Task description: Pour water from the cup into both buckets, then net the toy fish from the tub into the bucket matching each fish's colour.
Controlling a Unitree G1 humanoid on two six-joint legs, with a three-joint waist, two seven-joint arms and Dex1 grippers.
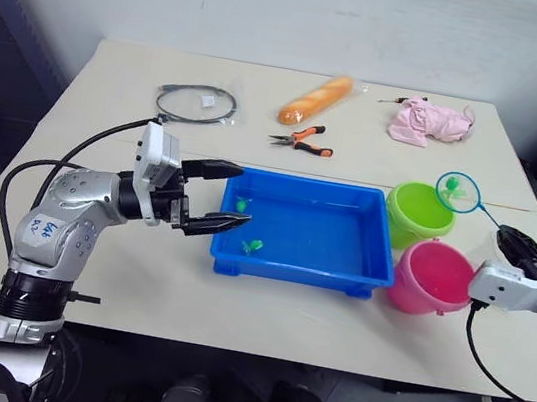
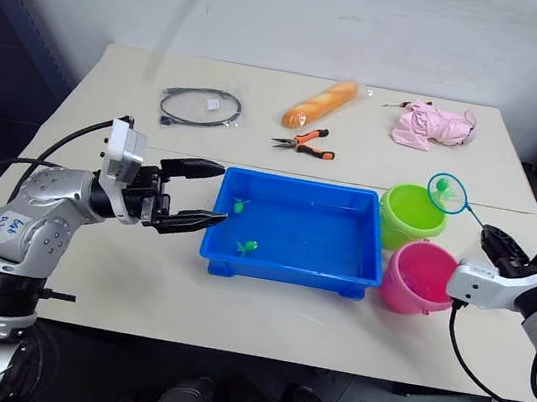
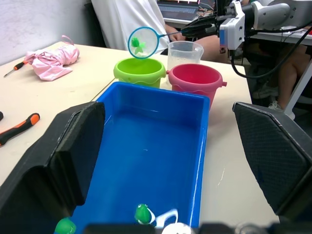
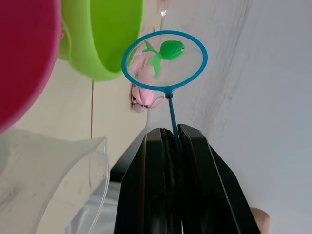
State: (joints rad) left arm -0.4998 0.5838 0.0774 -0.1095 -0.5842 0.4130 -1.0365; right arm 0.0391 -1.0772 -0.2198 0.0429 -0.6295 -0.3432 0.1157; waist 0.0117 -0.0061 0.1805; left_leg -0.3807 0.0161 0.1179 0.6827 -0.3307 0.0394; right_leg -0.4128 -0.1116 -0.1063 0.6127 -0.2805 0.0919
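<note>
Holding the net point(image 4: 165, 61) by its handle, the right fingers point(image 4: 168, 161) carry a green fish point(image 4: 168, 51) at the green bucket's point(image 1: 418, 215) two o'clock; centre, then tip. Left fingers point(image 1: 215, 168) gape by the tub point(image 1: 294, 266).

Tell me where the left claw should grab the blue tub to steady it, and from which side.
Take the tub by its near short rim, coming from the robot's left. The left claw hangs open over that end, fingers well above the raised lip, which looks thin enough to pinch. Two green fish lie close inside that wall, so keep the inner finger shallow.
</note>
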